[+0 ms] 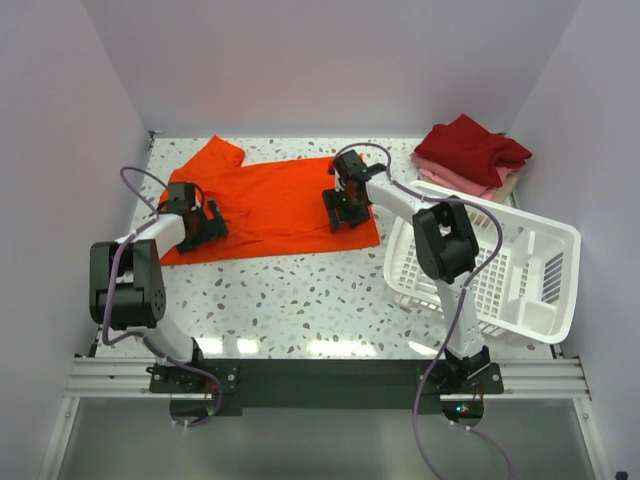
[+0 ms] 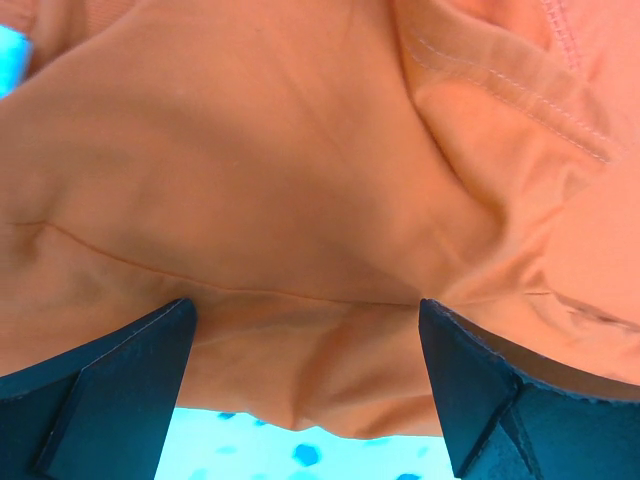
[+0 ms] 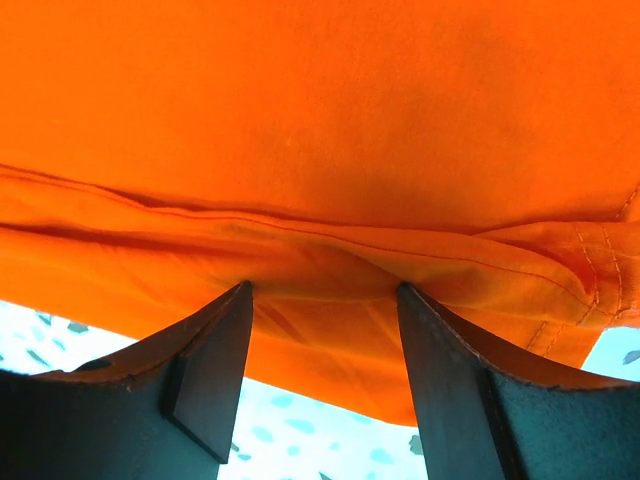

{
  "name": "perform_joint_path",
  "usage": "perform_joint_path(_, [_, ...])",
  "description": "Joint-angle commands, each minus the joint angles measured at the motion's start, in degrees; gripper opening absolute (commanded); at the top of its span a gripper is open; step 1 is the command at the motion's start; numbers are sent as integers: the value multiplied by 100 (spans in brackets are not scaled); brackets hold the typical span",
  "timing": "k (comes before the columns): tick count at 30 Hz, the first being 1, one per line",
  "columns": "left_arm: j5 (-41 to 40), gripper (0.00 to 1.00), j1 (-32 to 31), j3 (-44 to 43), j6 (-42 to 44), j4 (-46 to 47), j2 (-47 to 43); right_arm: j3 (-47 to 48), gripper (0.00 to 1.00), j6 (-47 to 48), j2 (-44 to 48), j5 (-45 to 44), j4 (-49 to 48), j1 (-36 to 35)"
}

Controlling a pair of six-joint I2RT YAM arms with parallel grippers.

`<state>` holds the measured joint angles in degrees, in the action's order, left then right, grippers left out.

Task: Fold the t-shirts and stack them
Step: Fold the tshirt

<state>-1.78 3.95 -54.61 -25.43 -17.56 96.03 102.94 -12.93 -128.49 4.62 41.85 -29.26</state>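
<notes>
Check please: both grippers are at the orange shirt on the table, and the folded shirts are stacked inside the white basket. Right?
Not quite. The folded shirts lie on the table behind the white basket, not inside it; the top external view shows this. The left gripper and right gripper are indeed at the orange shirt.

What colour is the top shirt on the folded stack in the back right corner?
The top shirt is dark red, clearest in the top external view.
</notes>
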Motion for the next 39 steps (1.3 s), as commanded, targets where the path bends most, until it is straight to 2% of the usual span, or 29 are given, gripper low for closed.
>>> perform_joint_path(1, [-243,99,220,459,327,-72,-268,-633,63,-17,-10,276,333,-124])
perform_joint_path(8, [-560,100,361,759,592,-177,-629,-1608,63,-148,534,267,350,-423])
perform_joint_path(16, [-613,100,396,549,548,-467,-954,-2006,63,-377,992,303,447,-722])
perform_joint_path(21, [-560,100,388,-66,609,-994,-1262,-1295,63,-219,1062,-162,956,-722])
perform_joint_path(25, [-394,100,396,-673,549,-1451,-1411,-540,68,-192,1019,-251,1203,-713])
perform_joint_path(30, [-95,100,396,-481,180,-1303,-1561,-90,71,-201,651,-234,1274,-713])
perform_joint_path(39, [327,100,396,-42,-226,-407,-1078,350,72,-201,175,-199,861,-634])
